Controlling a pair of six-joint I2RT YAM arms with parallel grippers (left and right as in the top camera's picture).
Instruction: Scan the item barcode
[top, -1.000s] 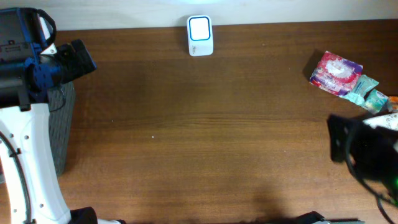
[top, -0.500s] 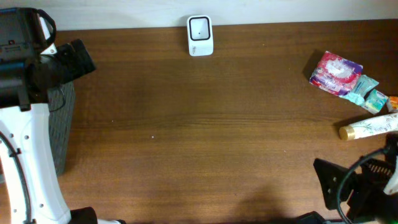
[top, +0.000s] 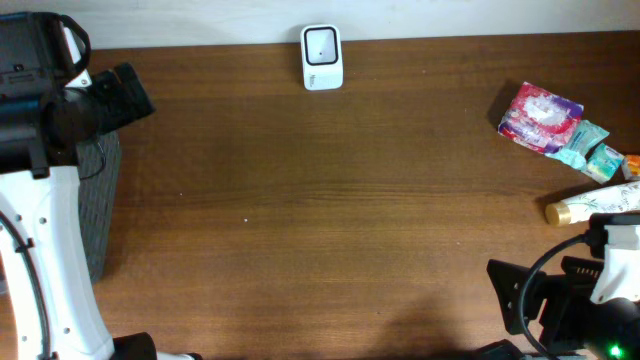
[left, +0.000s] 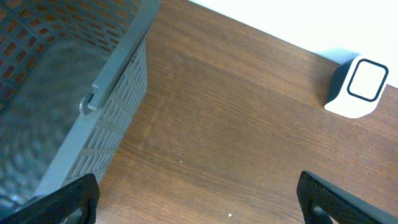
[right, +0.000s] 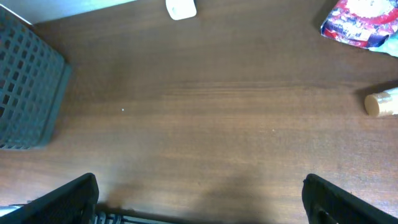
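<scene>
The white barcode scanner (top: 321, 57) stands at the table's far edge, its small screen dark; it also shows in the left wrist view (left: 357, 87) and the right wrist view (right: 181, 8). At the right edge lie a red and purple packet (top: 540, 117), teal packets (top: 590, 148) and a cream tube with a gold cap (top: 585, 207). My right gripper (top: 515, 300) hangs near the front right, open and empty, short of the tube (right: 380, 102). My left gripper (top: 118, 98) is at the far left, open over bare wood (left: 199, 205), with nothing between its fingers (left: 62, 199).
A grey slatted basket (top: 100, 200) stands at the table's left edge, right under the left arm, its rim (left: 118, 68) close to the left fingers. It also appears in the right wrist view (right: 28, 87). Brown wood stretches between basket and items.
My right arm has drawn back from over the items toward the front edge, uncovering the gold-capped tube. The scanner's screen went from lit white to dark. The left arm has stayed put.
</scene>
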